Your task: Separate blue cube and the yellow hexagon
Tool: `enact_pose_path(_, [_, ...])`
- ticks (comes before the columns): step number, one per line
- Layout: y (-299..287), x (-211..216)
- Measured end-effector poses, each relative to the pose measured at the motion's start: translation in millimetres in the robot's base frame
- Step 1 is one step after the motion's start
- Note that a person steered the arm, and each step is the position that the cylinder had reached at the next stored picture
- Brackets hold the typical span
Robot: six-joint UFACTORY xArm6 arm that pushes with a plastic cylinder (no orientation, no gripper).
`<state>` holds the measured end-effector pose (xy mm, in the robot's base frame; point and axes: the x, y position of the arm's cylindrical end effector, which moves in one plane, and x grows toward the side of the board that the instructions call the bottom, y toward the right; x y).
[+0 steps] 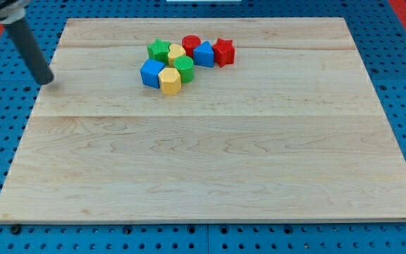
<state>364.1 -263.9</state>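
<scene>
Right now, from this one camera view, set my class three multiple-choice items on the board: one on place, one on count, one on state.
1. Where is my tip?
A. at the view's left edge of the board, apart from the blocks
B. among the blocks
C. at the view's bottom right

2. How many red blocks are there?
A. none
B. two
C. four

3. How do the blue cube and the yellow hexagon stand?
A. far apart
B. stacked
C. side by side, touching

Answers: 1 A, the rod ends near the wooden board's left edge, clear of the cluster. 2 B, a red cylinder and a red star. 3 C, no gap shows between them.
</scene>
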Motion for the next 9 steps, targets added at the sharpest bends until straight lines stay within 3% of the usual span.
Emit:
enact_pose_path(3, [120.7, -33.6])
enact_pose_path(4, [181.3, -20.2])
enact_pose_path(5, [202.2, -11.9])
enact_pose_path(7, [202.3, -11.9])
enact_pose_path(8, [222.9, 8.3])
enact_pose_path(9, [280.3, 38.9])
